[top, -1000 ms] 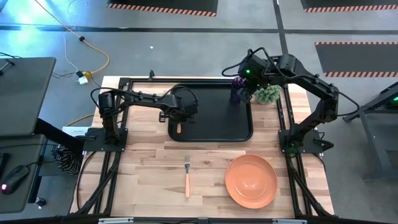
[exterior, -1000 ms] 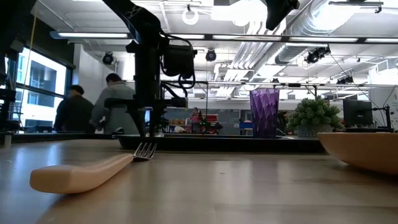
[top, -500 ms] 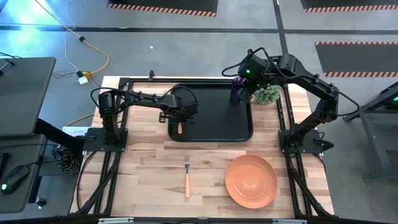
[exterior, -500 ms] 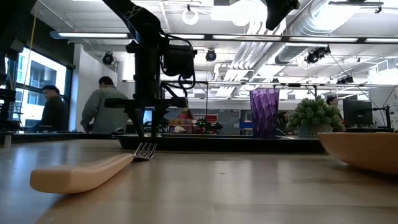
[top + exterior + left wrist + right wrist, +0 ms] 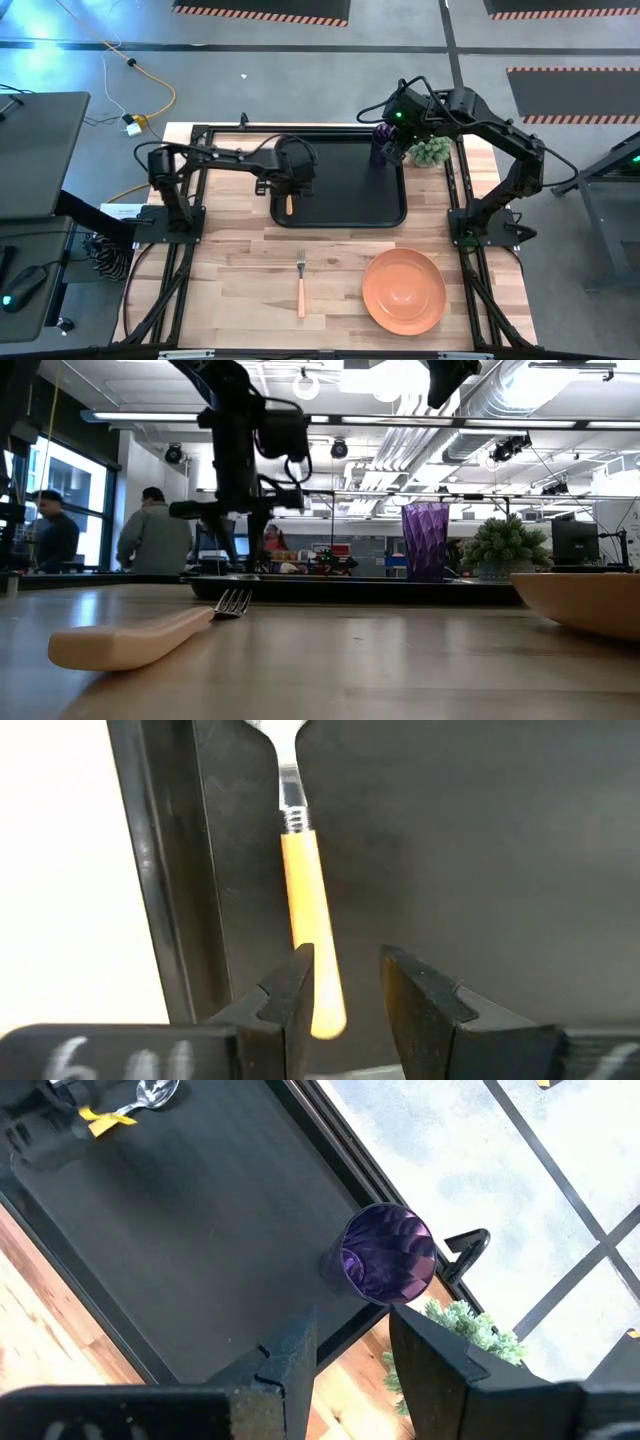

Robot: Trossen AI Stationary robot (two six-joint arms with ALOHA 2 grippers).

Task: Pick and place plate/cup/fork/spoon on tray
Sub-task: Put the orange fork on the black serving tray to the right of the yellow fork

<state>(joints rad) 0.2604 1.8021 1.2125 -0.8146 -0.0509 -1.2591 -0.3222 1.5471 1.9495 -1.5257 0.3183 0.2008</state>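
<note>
The orange-handled spoon (image 5: 289, 205) lies flat on the black tray (image 5: 350, 195) near its left rim. In the left wrist view the spoon's handle (image 5: 305, 910) rests on the tray floor (image 5: 480, 840). My left gripper (image 5: 345, 960) hovers open above the handle's free end (image 5: 290, 190). The purple cup (image 5: 385, 1265) stands upright in the tray's far right corner (image 5: 382, 148). My right gripper (image 5: 350, 1320) is open above it. The fork (image 5: 301, 285) and the orange plate (image 5: 403, 290) lie on the table near its front edge.
A small green plant (image 5: 432, 150) stands just right of the cup, outside the tray. In the low view the fork (image 5: 140, 635) and the plate's rim (image 5: 585, 600) are close. People move in the room behind the table.
My left gripper has risen from the tray floor and shifted a little toward the table's left edge. The spoon stays lying on the tray. My right arm has kept still.
</note>
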